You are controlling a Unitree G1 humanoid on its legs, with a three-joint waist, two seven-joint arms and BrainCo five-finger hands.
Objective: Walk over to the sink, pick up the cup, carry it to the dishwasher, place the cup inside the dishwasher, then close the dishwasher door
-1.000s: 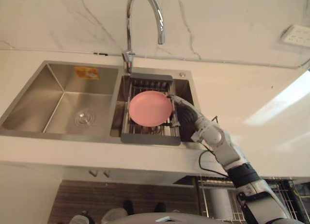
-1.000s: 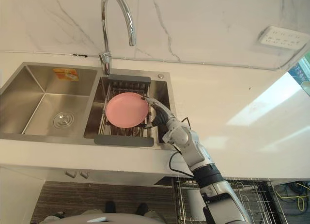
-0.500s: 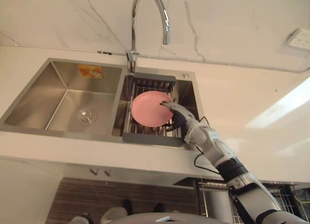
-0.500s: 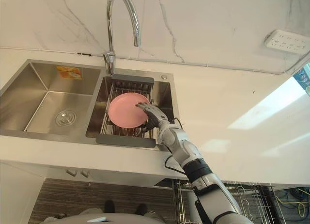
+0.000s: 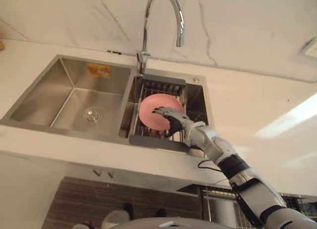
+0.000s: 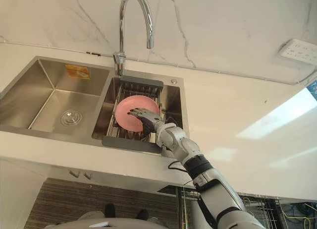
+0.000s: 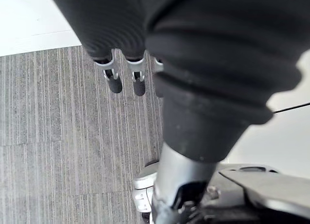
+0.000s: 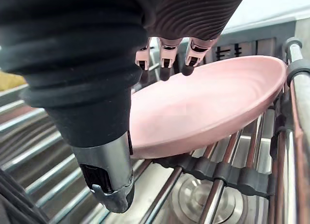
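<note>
now the right hand (image 5: 172, 118) has slid over the pink plate (image 5: 161, 101), fingers straight; left hand (image 7: 138, 78) hangs slack.

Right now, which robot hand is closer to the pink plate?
Right. The right hand is over the pink plate on the sink rack; the left hand hangs down over the grey floor, far off.

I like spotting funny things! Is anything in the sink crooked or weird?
The round pink plate lies tilted on the metal rack in the right sink basin, one edge raised. The right robot hand reaches over it, fingers straight. Nothing looks spilled or broken.
</note>
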